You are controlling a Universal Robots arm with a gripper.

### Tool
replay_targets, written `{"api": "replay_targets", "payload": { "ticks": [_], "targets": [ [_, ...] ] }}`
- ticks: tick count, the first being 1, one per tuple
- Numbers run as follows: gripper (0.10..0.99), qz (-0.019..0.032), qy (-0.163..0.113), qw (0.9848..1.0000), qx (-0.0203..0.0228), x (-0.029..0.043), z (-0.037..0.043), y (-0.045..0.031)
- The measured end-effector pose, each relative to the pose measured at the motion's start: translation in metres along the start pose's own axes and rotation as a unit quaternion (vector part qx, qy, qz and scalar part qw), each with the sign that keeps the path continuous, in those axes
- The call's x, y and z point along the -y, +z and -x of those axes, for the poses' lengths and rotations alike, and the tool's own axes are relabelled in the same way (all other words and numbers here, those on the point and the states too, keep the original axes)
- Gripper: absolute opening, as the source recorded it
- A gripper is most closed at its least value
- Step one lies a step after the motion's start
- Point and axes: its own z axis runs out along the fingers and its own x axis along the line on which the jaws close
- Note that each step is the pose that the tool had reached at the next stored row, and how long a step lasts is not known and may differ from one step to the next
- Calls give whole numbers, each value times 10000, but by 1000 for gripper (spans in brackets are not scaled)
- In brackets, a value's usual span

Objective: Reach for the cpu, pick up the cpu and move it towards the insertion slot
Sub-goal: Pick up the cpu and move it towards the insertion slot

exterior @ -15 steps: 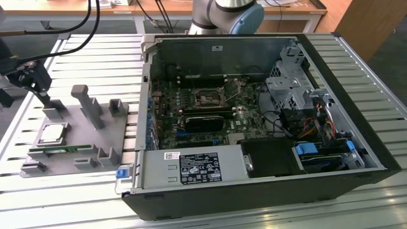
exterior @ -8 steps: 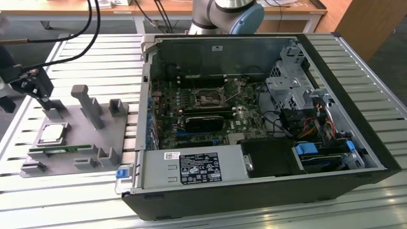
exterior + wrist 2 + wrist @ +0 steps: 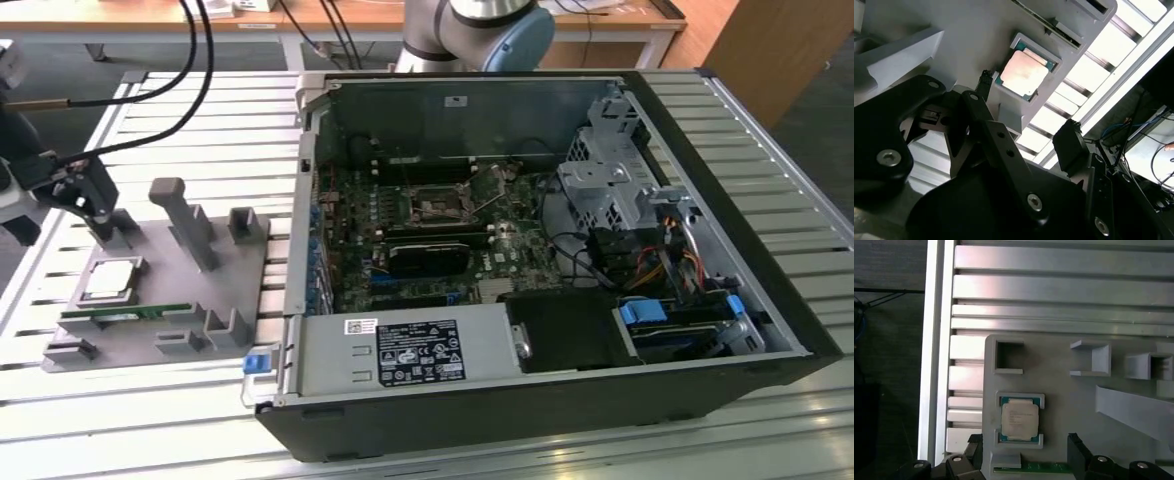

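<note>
The cpu (image 3: 110, 280) lies flat in a shallow square recess of the grey fixture tray (image 3: 200, 300) at the exterior view's left, its silver top up. In both wrist views it shows with its green rim: cpu (image 3: 1024, 75), cpu (image 3: 1019, 421). My gripper (image 3: 91, 200) hangs above the tray a little behind the cpu, not touching it. It is open, with black fingertips (image 3: 985, 80) spread wider than the chip, and the gripper (image 3: 1025, 447) holds nothing. The insertion slot (image 3: 438, 207) is the silver-framed socket on the motherboard inside the open computer case.
A green memory stick (image 3: 127, 313) lies in the tray just in front of the cpu. Grey upright holders (image 3: 187, 220) rise from the tray. The grey case wall (image 3: 310, 180) stands between tray and motherboard. Cables (image 3: 147, 120) hang over the slatted metal table (image 3: 187, 110).
</note>
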Motion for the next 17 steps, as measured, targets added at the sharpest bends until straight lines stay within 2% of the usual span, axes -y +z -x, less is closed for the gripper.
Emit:
{"api": "replay_targets", "payload": {
  "ticks": [17],
  "targets": [
    [765,0,0,10000,1,32,-10,310]
  ]
}}
